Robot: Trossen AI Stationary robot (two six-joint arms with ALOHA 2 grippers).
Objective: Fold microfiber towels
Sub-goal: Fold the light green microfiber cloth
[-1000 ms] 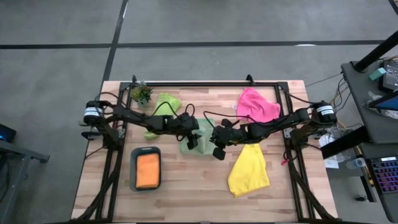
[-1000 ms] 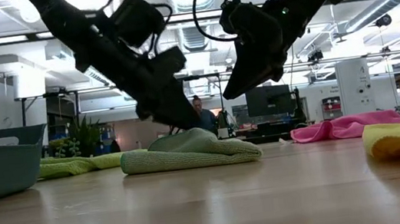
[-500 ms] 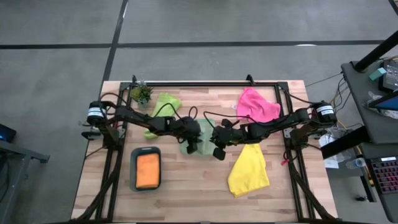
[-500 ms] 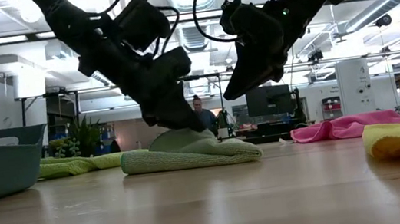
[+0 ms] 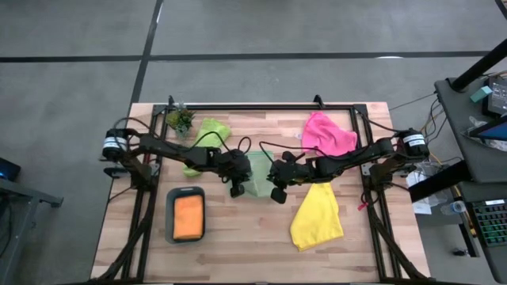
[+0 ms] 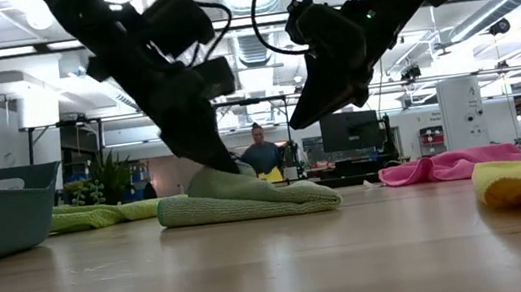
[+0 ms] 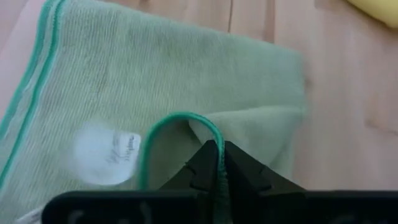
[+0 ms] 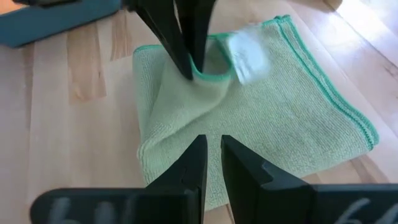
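While the wooden table [image 5: 238, 253] looks the same as a second ago, I see the change at the left gripper [image 7: 219, 163]: its jaws stood apart over the pale sage green towel [image 5: 259, 176] then, and now they are pinched together on that towel's teal-stitched edge, a loop of hem rising between the tips. That towel lies mid-table, partly folded, with a white label [image 7: 104, 152] showing near the pinch. My right gripper [image 8: 211, 163] hangs just above the same towel, close beside the left one, jaws nearly together and holding nothing. Around them nothing has moved: the yellow towel [image 5: 317, 216] lies toward the right front, the pink towel [image 5: 326, 133] at the right rear, the lime green towel [image 5: 206, 138] at the left rear beside the small potted plant [image 5: 180, 119], and the orange towel [image 5: 188, 216] sits in the teal tray [image 5: 169, 207] at the left front. From above, both arms cover much of the sage towel, so I cannot make out its full outline there. At table height, a person [image 6: 262, 156] shows far behind, partly hidden by the left arm.
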